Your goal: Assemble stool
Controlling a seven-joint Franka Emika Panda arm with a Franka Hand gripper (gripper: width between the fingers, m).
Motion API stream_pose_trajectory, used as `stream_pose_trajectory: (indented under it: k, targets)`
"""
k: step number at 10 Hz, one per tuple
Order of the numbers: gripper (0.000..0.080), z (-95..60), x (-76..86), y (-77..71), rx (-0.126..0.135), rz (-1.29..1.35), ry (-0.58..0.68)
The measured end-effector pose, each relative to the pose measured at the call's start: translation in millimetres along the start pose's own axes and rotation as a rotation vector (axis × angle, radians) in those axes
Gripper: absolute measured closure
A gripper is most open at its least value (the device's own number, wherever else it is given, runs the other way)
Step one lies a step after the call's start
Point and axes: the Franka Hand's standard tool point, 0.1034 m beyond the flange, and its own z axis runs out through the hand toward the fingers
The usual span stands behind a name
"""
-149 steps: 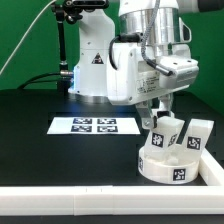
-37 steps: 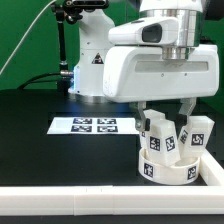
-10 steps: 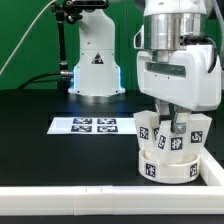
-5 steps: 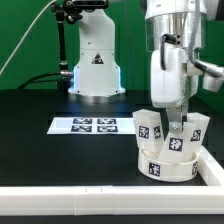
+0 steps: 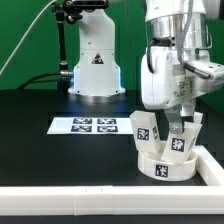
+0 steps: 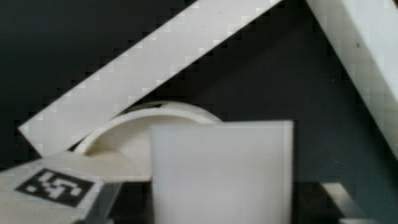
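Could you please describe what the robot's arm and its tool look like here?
The arm is glossy white with rounded, bulky casings and grey seams. The tool at its end is white too, with two slim grey fingers. Cables on the arm are clear at this size.

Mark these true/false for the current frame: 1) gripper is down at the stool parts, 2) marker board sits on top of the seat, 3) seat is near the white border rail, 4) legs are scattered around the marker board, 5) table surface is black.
1) True: the gripper is down among the legs standing on the seat.
2) False: the marker board lies flat on the table, apart from the seat, toward the exterior view's left.
3) True: the seat sits just behind the border rail.
4) False: the visible legs are clustered upright on the seat.
5) True.
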Motion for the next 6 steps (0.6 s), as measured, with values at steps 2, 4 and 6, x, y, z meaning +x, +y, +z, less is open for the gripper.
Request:
stream_pose_trajectory:
  k: [2, 4, 6]
  targets:
    - [0.0459, 0.3, -2.7, 3.4, -0.006, 0.058, -0.018]
    - [0.0459, 0.7, -7.0, 11.3, -0.010, 0.133, -0.040]
    - [0.0459, 0.7, -9.3, 16.4, -0.013, 0.190, -0.056]
